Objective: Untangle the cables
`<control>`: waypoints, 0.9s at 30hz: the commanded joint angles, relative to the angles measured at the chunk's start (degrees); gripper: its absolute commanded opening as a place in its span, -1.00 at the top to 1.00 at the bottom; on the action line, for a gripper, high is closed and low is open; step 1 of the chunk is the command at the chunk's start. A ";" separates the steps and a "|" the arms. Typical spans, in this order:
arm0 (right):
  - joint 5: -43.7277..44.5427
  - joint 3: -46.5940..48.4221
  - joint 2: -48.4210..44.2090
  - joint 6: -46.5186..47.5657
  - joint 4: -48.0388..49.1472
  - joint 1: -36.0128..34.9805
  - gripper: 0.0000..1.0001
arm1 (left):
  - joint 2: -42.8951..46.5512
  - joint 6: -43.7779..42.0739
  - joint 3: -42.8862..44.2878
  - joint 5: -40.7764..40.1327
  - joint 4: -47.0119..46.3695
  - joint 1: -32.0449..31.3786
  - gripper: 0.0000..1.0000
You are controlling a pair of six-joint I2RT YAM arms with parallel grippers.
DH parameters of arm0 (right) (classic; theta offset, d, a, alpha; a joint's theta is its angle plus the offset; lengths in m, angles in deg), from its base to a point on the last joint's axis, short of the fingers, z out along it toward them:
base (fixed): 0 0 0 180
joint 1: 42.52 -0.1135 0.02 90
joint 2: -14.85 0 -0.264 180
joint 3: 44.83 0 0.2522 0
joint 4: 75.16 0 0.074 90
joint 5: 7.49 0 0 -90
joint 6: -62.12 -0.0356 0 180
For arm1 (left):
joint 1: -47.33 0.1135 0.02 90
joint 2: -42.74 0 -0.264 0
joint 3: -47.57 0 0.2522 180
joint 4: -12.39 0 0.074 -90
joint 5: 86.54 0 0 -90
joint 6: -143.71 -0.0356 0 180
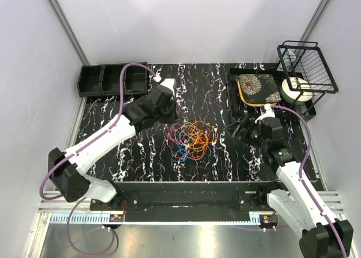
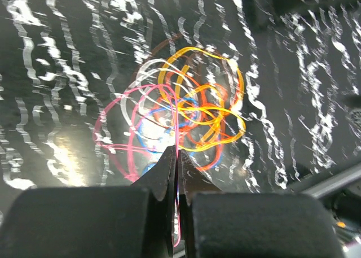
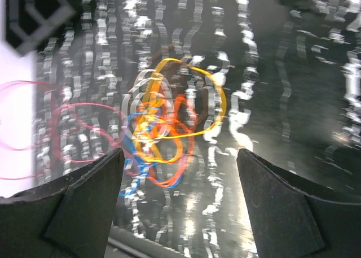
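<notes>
The cables (image 1: 192, 138) lie as one tangle of thin orange, red-pink, blue and whitish loops on the black marbled table. My left gripper (image 1: 171, 118) is at the tangle's back left edge. In the left wrist view the left gripper (image 2: 176, 156) is shut on a pink-red cable strand that runs up between its fingers, with the rest of the cables (image 2: 186, 111) spread just beyond the tips. My right gripper (image 1: 240, 129) hovers to the right of the tangle. In the right wrist view the right gripper (image 3: 179, 156) is open, holding nothing, and the cables (image 3: 163, 122) lie ahead of its fingers.
Black bins (image 1: 110, 80) stand at the back left corner. At the back right are a black tray (image 1: 232, 94) holding a flower-patterned plate (image 1: 256, 88), a black wire rack (image 1: 307, 66) and a white roll (image 1: 296, 90). Grey walls close in the table on three sides.
</notes>
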 commanded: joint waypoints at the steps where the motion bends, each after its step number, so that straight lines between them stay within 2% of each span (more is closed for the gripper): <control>1: 8.77 1.16 0.68 3.16 -3.43 0.01 -0.74 | 2.66 -4.54 5.99 -2.70 0.38 4.12 1.00; 3: 10.88 0.99 1.29 3.60 -3.52 -0.08 -0.75 | 3.01 -6.03 7.41 -6.30 1.00 6.58 1.00; 8: 14.48 1.25 4.19 3.07 -2.99 0.01 -0.76 | 2.49 -11.40 14.17 -8.50 1.17 13.09 1.00; 14: 13.53 0.47 6.39 3.52 -1.33 -0.08 -0.77 | -1.20 -18.16 22.96 -12.37 -0.49 25.55 1.00; 17: 12.47 -0.59 6.92 3.25 -0.01 -0.08 -0.77 | -3.39 -22.38 25.25 -14.83 -4.69 29.43 1.00; 19: 12.47 -1.03 7.27 3.25 0.79 -0.08 -0.78 | -4.98 -26.07 25.69 -19.82 -7.86 30.58 1.00; 23: 10.10 -1.82 7.71 2.64 1.93 -0.08 -0.77 | -7.35 -33.89 24.90 -26.34 -20.25 33.57 1.00; 27: 10.10 -3.22 8.50 1.67 2.81 -0.08 -0.75 | -13.57 -36.54 29.29 -28.63 -24.23 36.65 1.00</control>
